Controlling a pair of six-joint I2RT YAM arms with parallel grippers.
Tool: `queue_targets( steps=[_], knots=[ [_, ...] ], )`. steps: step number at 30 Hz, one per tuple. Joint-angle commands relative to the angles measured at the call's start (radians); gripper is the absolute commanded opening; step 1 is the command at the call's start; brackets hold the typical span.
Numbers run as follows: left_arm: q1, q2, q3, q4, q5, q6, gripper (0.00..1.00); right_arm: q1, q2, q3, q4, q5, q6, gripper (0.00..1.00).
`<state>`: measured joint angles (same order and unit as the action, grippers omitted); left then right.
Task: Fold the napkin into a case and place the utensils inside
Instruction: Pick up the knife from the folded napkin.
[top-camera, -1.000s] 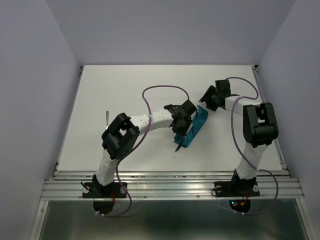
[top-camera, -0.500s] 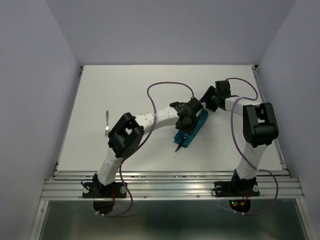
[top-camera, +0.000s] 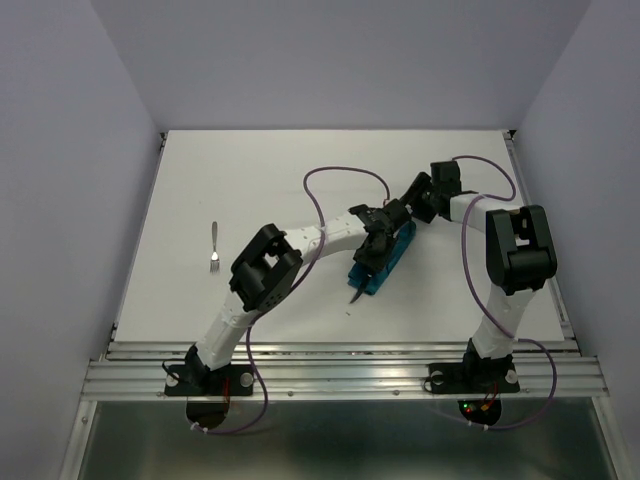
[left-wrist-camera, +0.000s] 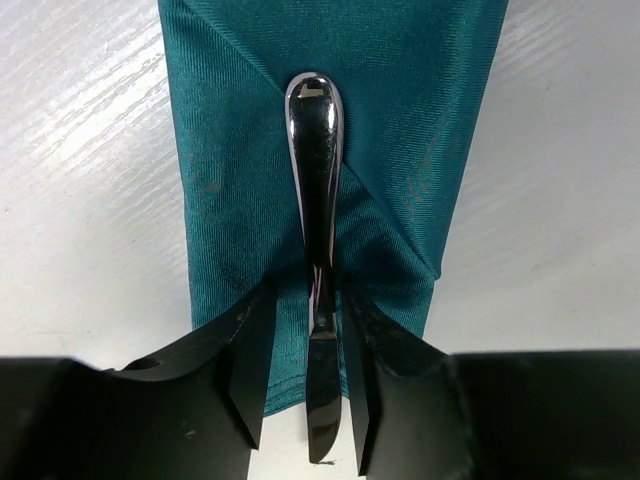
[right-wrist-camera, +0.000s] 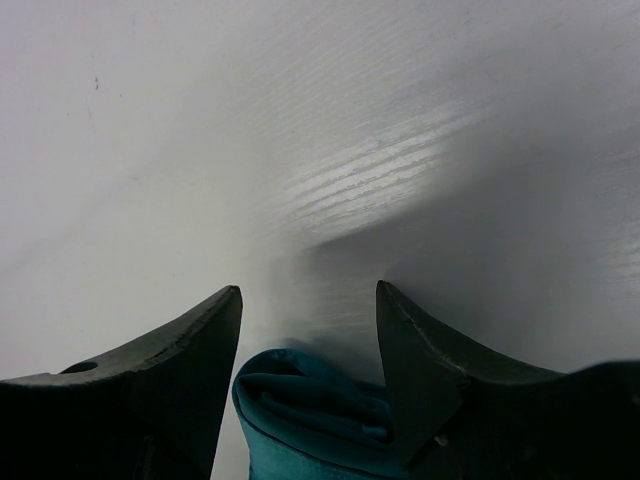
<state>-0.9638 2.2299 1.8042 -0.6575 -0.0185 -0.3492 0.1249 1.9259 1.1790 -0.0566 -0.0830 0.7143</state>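
One knife atop the case, between the left tool's fingers

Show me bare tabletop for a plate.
Free: the far strip along the back wall; the left side around the fork; the near strip between the arm bases. Crowded: centre-right, where left arm and right arm meet over the napkin and knife.

Right gripper: its two dark fingers rose from the bottom edge, tips spread wide apart.
Napkin: a rounded teal fold sat low between the fingers, close against both inner faces (it looked unsqueezed).
Surface: white, faintly grained, brighter in the middle, shadowed just beyond the cloth.
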Motion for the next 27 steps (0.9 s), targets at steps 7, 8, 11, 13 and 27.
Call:
queue_targets(
  steps=[7, 8, 11, 13, 27],
  knots=[
    [-0.012, -0.003, 0.041, -0.05, -0.047, 0.009, 0.34, -0.005, 0.001, -0.022, 0.023, -0.004, 0.001, 0.62],
    [-0.012, -0.006, 0.04, -0.048, -0.047, 0.01, 0.32, -0.005, 0.001, -0.022, 0.024, -0.004, 0.001, 0.62],
    [-0.012, -0.012, 0.037, -0.041, -0.035, 0.013, 0.27, -0.005, -0.001, -0.022, 0.023, -0.006, 0.001, 0.62],
    [-0.01, -0.016, 0.037, -0.037, -0.023, 0.018, 0.2, -0.005, -0.002, -0.022, 0.023, -0.006, 0.001, 0.62],
    [-0.013, -0.096, 0.055, -0.042, -0.003, 0.027, 0.0, -0.005, 0.002, -0.022, 0.023, -0.014, -0.004, 0.62]
  ],
)
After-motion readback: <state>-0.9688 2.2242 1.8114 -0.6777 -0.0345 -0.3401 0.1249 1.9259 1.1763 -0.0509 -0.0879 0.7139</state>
